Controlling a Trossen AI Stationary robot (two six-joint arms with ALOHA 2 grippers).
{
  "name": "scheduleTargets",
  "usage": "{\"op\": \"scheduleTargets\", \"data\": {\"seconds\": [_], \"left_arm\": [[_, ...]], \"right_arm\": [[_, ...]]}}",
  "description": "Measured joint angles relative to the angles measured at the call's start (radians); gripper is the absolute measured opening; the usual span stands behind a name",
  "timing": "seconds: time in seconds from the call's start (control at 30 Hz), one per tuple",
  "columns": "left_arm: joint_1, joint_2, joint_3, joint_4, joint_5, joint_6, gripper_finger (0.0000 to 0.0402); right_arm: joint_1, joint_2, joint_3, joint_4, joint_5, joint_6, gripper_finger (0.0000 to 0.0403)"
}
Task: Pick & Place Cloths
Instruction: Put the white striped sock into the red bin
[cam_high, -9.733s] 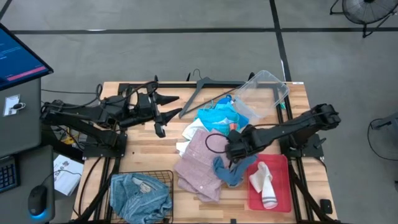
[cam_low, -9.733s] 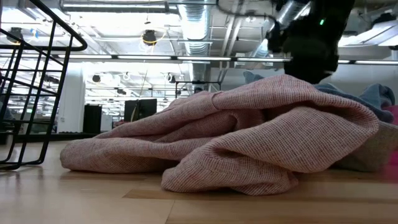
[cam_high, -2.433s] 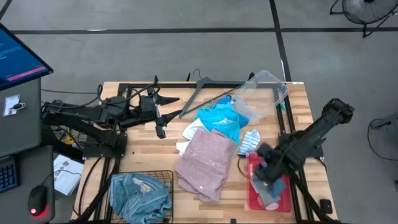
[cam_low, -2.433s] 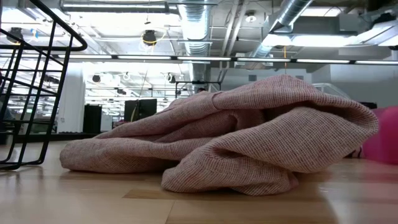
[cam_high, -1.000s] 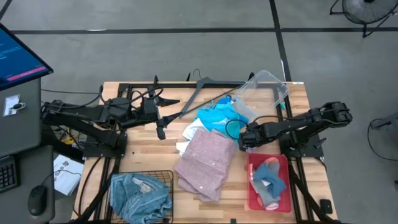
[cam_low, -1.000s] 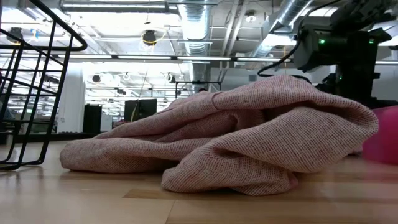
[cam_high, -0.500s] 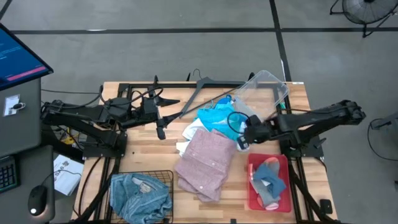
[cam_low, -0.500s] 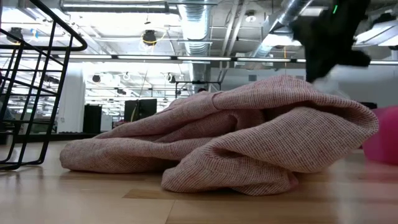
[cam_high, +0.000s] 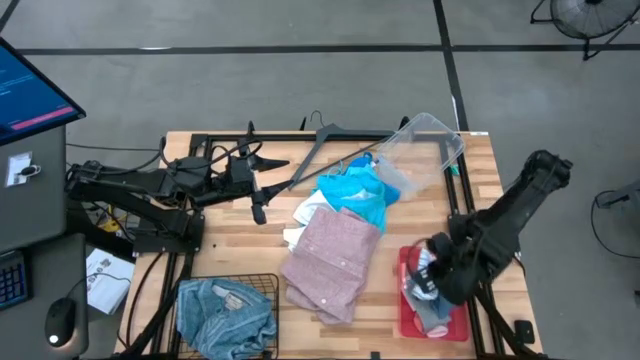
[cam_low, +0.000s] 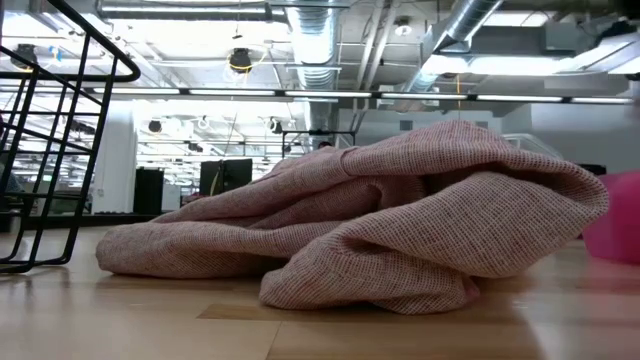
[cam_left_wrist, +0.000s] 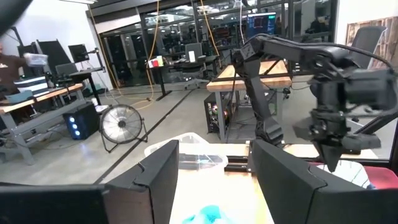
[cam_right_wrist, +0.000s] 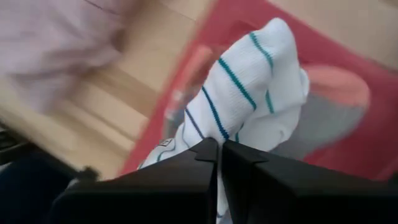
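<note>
My right gripper (cam_high: 432, 272) hangs over the red tray (cam_high: 405, 312) at the near right, shut on a white striped sock (cam_right_wrist: 249, 81). A grey-blue sock (cam_high: 433, 318) lies in the tray under it. A dusty pink cloth (cam_high: 330, 260) lies crumpled mid-table, with a turquoise cloth (cam_high: 355, 190) and a white cloth (cam_high: 293, 237) at its far side. A blue denim cloth (cam_high: 225, 315) fills the wire basket (cam_high: 262, 285). My left gripper (cam_high: 268, 188) waits open at the far left, clear of the cloths. My right gripper pinches the striped sock between its two fingers on a bunched part of the fabric (cam_right_wrist: 227, 132). The fingers come from above, slanting down. The sock droops beyond the fingertips over the red tray; whether it touches the tray I cannot tell.
A grey clothes hanger (cam_high: 320, 145) and a clear plastic container (cam_high: 420, 150) lie along the far edge. In the low view the pink cloth (cam_low: 380, 220) fills the middle, with the basket (cam_low: 60, 120) on one side and the tray (cam_low: 615, 225) on the other.
My right gripper has carried the striped sock from beside the turquoise cloth toward the table's near right, and now stands over the red tray. The sock has been lifted off the table and hangs from the fingers.
</note>
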Motion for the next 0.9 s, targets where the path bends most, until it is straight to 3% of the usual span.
{"op": "scheduleTargets", "data": {"seconds": [0.17, 0.47, 0.7, 0.9], "left_arm": [[0.0, 0.0, 0.0, 0.0, 0.0, 0.0, 0.0186], [0.0, 0.0, 0.0, 0.0, 0.0, 0.0, 0.0186], [0.0, 0.0, 0.0, -0.001, 0.0, 0.0, 0.0186], [0.0, 0.0, 0.0, -0.001, 0.0, 0.001, 0.0186]], "right_arm": [[0.06, 0.131, 0.0, 0.004, -0.022, 0.105, 0.0004], [0.029, 0.389, 0.0, 0.029, -0.182, 0.042, 0.0023], [-0.004, 0.496, 0.0, 0.116, -0.196, -0.069, 0.0097], [-0.024, 0.459, -0.001, 0.101, -0.222, -0.161, 0.0186]]}}
